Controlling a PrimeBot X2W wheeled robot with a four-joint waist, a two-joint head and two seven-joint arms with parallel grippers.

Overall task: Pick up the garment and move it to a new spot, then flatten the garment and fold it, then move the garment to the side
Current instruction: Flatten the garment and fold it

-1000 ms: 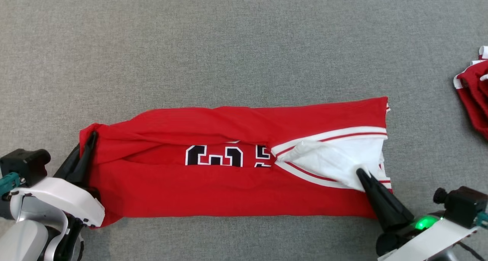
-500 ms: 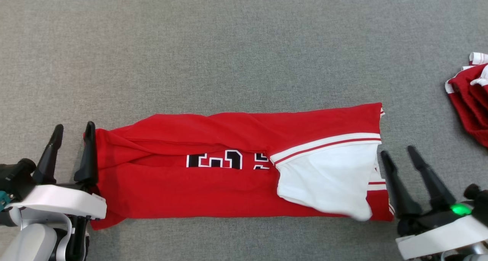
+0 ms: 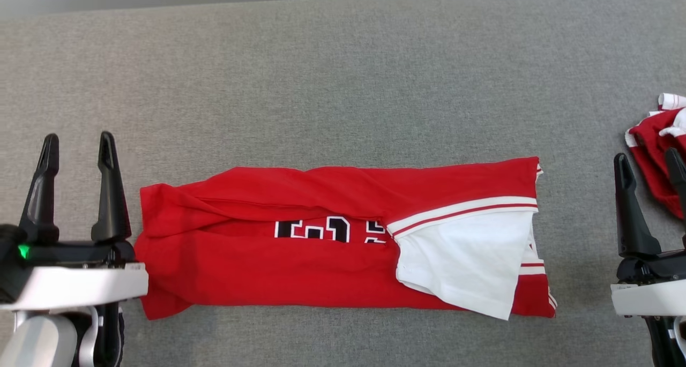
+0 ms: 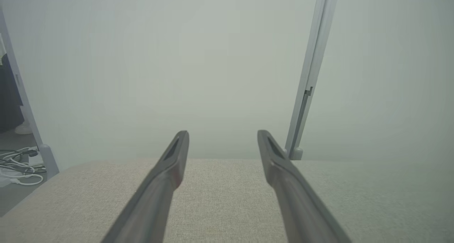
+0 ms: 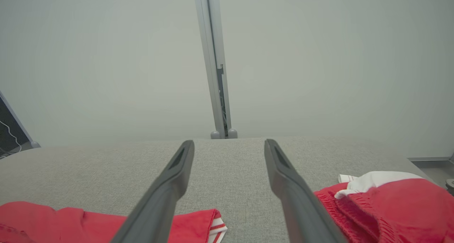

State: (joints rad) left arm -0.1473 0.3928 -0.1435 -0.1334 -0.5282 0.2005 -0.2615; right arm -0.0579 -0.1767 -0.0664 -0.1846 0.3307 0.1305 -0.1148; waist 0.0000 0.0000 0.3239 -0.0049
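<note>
Grey woven fabric point(image 3: 343, 88) covers the wide flat work surface, and a pale blank wall stands beyond its far edge.

On the near middle of this surface lies the garment point(image 3: 321, 270), a red jersey folded into one long band that runs from left to right. Two lengthwise folds nearly meet along its middle, and in the gap between them part of a black number with white edging shows. At its right end a white flap is turned over the red, bordered by white and red striped trim. The right wrist view shows this same end point(image 5: 71, 221) lying flat at the bottom left.

The left gripper point(image 3: 79, 136) sits just beside the garment's left end, fingers pointing away from the robot. Its two fingers are spread wide and hold nothing, as the left wrist view point(image 4: 222, 133) also shows.

The right gripper point(image 3: 647, 154) is off the garment's right end, clear of it. Its fingers are likewise spread wide and hold nothing, as its own view point(image 5: 230, 141) shows.

Beyond the right gripper, at the surface's right edge, lies a bunched pile of red and white clothing point(image 3: 651, 136), seen close beside the right finger in the right wrist view point(image 5: 390, 200).

A grey upright post point(image 5: 212, 58) stands against the wall. Loose cables point(image 4: 17, 165) lie on the floor to the left.
</note>
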